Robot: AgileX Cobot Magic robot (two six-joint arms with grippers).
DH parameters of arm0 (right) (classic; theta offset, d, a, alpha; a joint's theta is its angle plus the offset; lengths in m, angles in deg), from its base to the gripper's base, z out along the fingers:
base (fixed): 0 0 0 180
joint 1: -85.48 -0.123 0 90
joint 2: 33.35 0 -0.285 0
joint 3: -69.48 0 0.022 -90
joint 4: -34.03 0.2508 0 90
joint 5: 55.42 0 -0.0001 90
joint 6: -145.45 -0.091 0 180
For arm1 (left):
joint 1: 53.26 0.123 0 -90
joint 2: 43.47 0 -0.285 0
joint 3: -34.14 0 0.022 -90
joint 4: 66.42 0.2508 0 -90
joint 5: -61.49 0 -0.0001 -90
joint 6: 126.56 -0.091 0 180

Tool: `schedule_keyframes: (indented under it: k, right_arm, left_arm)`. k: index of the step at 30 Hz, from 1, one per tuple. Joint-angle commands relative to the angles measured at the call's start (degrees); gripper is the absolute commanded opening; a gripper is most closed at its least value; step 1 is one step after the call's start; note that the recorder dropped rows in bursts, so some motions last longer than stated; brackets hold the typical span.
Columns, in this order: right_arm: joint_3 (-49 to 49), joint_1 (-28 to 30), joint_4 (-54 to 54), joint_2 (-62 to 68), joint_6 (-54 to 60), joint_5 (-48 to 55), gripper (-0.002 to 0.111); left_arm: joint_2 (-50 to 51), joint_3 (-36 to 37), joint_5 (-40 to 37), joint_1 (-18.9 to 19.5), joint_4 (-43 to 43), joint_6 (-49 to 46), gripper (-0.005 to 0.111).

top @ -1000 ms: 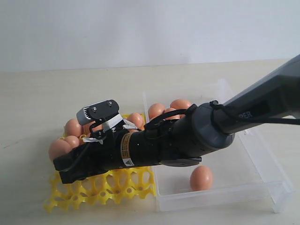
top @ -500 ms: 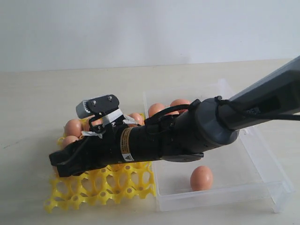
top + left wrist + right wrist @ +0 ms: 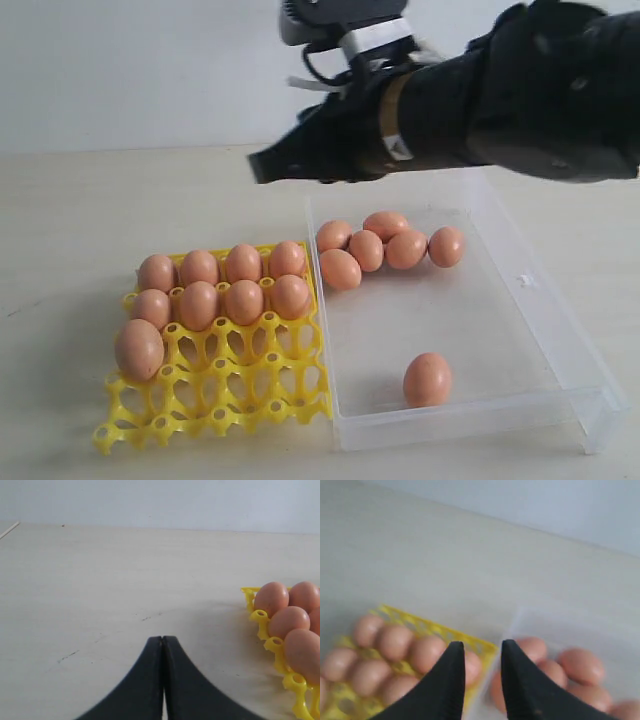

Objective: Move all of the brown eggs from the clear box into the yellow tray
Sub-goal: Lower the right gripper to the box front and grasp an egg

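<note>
The right claw (image 3: 481, 645) hangs high over the desk (image 3: 80, 220), open just a little and holding nothing. The left claw (image 3: 162, 647) is pressed shut and empty. Nine brown eggs (image 3: 243, 264) sit in the yellow tray (image 3: 250, 392). Seven more lie in the clear box (image 3: 565, 355) beside it.

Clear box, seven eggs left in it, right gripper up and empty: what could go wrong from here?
1. Six eggs sit packed and touching in a far corner of the clear box; the right gripper closing on one may shove its neighbours.
2. The lone egg lies loose on the smooth floor and could roll when touched.
3. The edge egg sits in an outer cup of the yellow tray; a nudge might tip it out.
</note>
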Motion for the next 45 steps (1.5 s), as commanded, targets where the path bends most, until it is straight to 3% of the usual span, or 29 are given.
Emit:
schedule_keyframes:
  k: [1,4,7,9,19,35,38,43,45]
  right_arm:
    - [-0.12,3.74,23.49,-1.99,23.96,22.05,0.027]
    - [1.38,6.28,32.22,-1.05,30.20,24.83,0.039]
    - [3.76,7.56,36.80,0.05,30.76,24.69,0.057]
    - [5.39,7.55,38.41,0.59,28.72,24.69,0.063]
    - [14.53,7.71,44.62,3.18,25.88,13.44,0.063]
    - [14.76,8.45,44.01,11.83,25.88,8.75,0.063]
    - [14.76,8.45,44.01,12.11,25.88,7.31,0.052]
    - [14.59,8.45,44.01,11.37,28.70,6.81,0.000]
    - [14.59,8.33,44.01,10.05,30.00,6.07,0.000]
  left_arm:
    - [-0.32,-0.23,0.57,-0.32,-0.32,0.26,0.000]
    - [-0.32,-0.23,0.57,-0.32,-0.32,0.26,0.000]
    - [-0.32,-0.23,0.57,-0.32,-0.32,0.26,0.000]
    - [-0.32,-0.23,0.57,-0.32,-0.32,0.26,0.000]
    - [-0.32,-0.23,0.57,-0.32,-0.32,0.26,0.000]
    - [-0.32,-0.23,0.57,-0.32,-0.32,0.26,0.000]
    - [-0.32,-0.23,0.57,-0.32,-0.32,0.26,0.000]
    - [-0.32,-0.23,0.57,-0.32,-0.32,0.26,0.000]
    - [-0.32,-0.23,0.57,-0.32,-0.32,0.26,0.000]
